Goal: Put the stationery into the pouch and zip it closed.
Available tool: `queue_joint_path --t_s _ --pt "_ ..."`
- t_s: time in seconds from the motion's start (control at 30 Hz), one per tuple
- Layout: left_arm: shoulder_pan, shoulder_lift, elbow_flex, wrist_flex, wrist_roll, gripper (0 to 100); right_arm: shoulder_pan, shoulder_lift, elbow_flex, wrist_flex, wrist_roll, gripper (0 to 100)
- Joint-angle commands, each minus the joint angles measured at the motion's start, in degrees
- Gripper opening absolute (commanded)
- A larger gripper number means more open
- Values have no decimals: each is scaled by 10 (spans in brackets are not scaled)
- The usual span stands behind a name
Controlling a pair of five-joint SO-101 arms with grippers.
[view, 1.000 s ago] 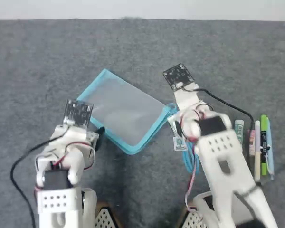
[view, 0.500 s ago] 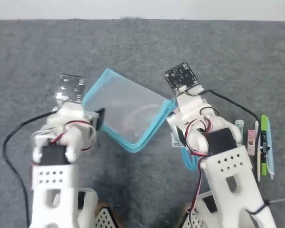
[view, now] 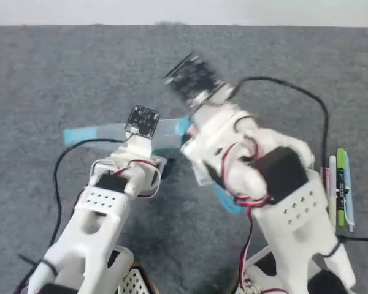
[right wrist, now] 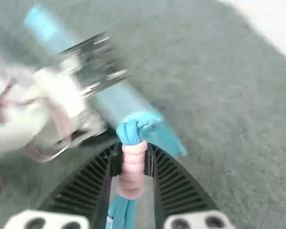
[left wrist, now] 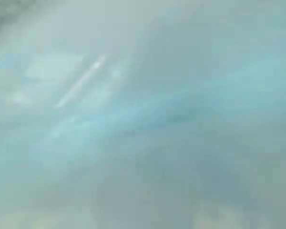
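Note:
The teal-edged mesh pouch (view: 101, 133) is off the mat and seen edge-on, hanging from my right gripper and running past my left wrist. My right gripper (right wrist: 132, 177) is shut on the pouch's pull strap (right wrist: 132, 162), a pink cord with a teal knot at its end. In the right wrist view the pouch (right wrist: 109, 102) runs away from that knot. My left arm (view: 126, 177) has its wrist right at the pouch's middle. The pouch mesh (left wrist: 148, 119) lies right against the left wrist camera and hides the left gripper. The stationery (view: 340, 184), several pens and markers, lies at the far right of the mat.
The grey mat (view: 61, 73) covers the table up to a white wall at the back. The right arm's body (view: 282, 184) stands just left of the pens. My left arm (right wrist: 52, 114) is close in front of the right gripper.
The pouch lay flat on the mat and now is lifted and turned edge-on. The right arm swung left and up with the strap. The left arm moved right, toward the pouch's middle.

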Motion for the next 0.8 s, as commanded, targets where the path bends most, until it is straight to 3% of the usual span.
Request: queue_joint_path --t_s 0.0,0.23,0.37,0.6,0.77 --pt "14 13 -73 -18 39 251 -15 -23 52 -2 37 7" --pt "14 -51 -58 7 40 253 25 -150 416 -211 40 7" --pt "12 -114 -44 36 41 251 25 -192 553 -284 35 7" --pt "-88 -190 -19 68 36 250 25 -183 608 -298 36 7" --pt "-124 -226 11 99 -12 251 15 -184 613 -299 34 7"
